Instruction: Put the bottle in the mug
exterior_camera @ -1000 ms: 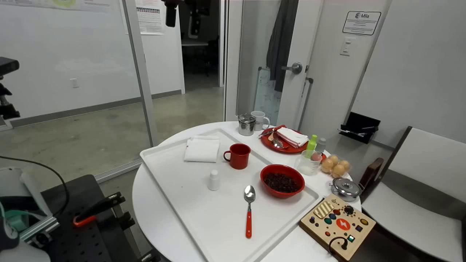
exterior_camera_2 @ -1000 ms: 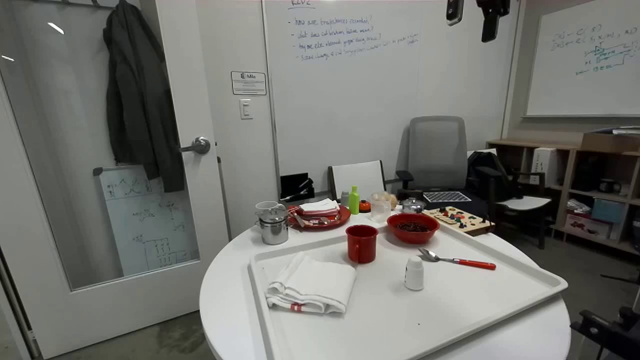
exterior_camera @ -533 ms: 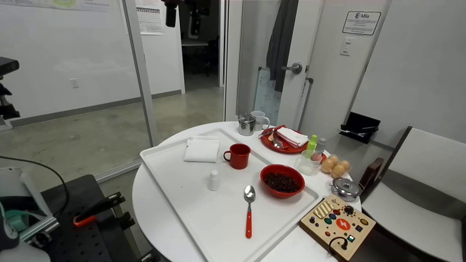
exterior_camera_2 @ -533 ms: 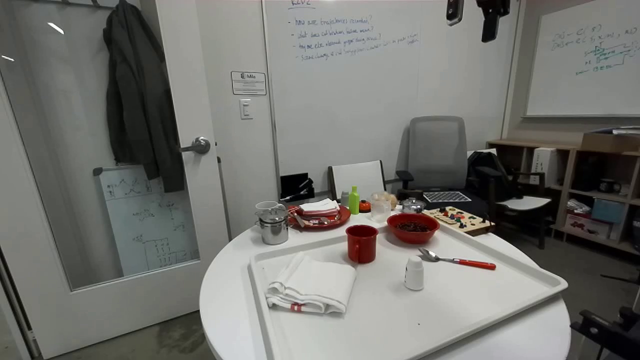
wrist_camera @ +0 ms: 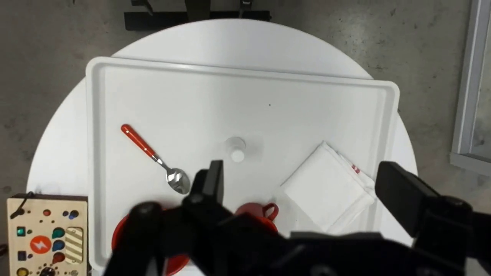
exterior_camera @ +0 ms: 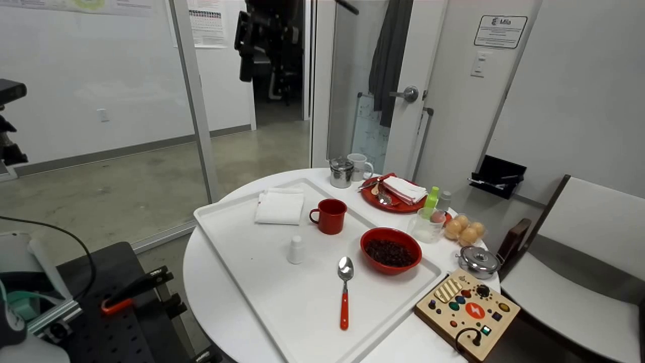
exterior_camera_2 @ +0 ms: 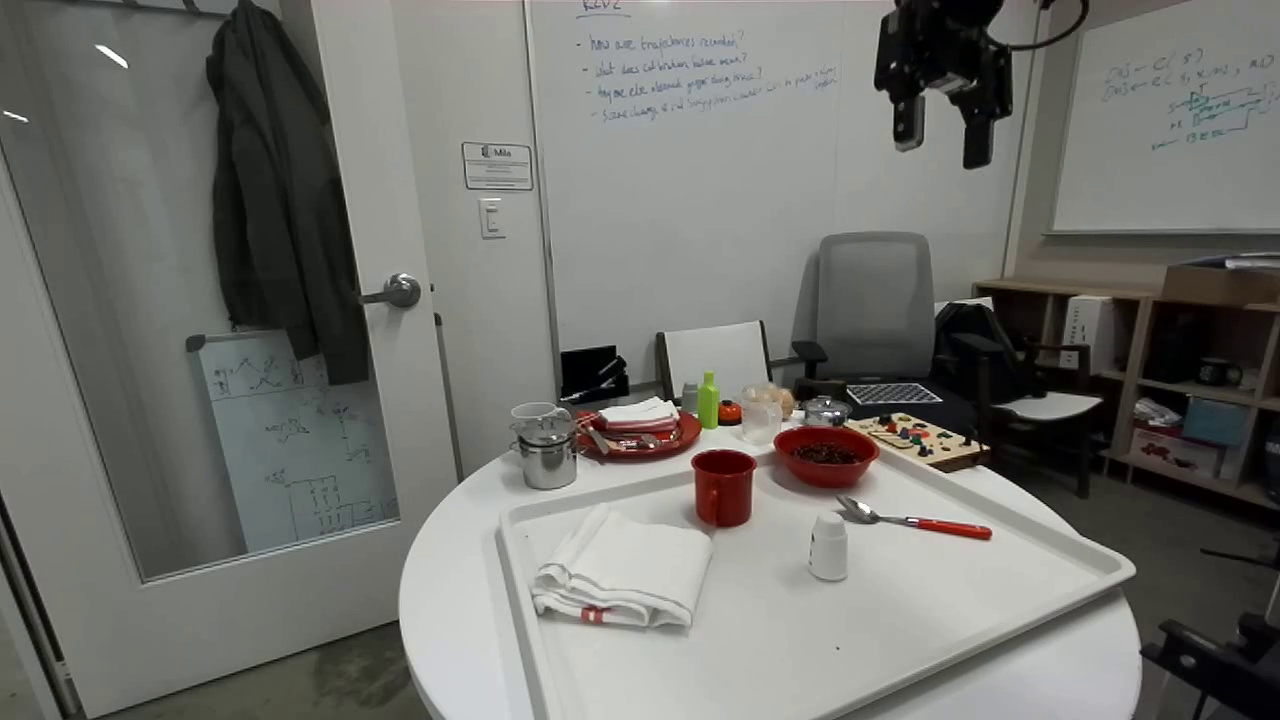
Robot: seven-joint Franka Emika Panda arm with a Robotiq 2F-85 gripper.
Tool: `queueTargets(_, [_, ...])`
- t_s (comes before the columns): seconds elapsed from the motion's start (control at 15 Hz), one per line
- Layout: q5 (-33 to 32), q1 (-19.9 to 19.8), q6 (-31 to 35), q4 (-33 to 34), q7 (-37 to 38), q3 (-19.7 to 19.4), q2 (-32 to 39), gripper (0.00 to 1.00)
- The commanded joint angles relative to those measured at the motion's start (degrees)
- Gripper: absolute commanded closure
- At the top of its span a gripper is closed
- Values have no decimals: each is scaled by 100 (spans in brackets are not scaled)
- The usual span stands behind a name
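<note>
In an ext. view, cloth [exterior_camera_2: 628, 568] is laid nr L edge of tray [exterior_camera_2: 750, 650], red mug [exterior_camera_2: 724, 490] set nr far edge. Bottle [exterior_camera_2: 828, 550] is stood upright mid-tray, well in from edges; gripper [exterior_camera_2: 943, 138] is held high above, jaws apart.

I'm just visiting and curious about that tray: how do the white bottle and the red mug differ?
The white bottle is shorter and narrower than the red mug. The white bottle narrows toward its top; the red mug is a cylinder with a wide mouth. The red mug has a side handle; the white bottle shows none. Both stand upright on the tray, apart from each other.
</note>
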Motion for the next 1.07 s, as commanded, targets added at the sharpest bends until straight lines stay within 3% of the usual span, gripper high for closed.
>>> queueTargets(0.0, [-330, -67, 602, -308, 24, 75, 371, 0])
queueTargets(0.47, [-625, -28, 1210, -955, 187, 156, 1130, 0])
queueTargets(0.73, [-505, -98, 1246, -932, 82, 55, 1869, 0])
queueTargets(0.8, [-511, -52, 1165, -1036, 63, 100, 1476, 0])
queueTargets(1.0, [-511, -66, 1175, -1012, 59, 91, 1638, 0])
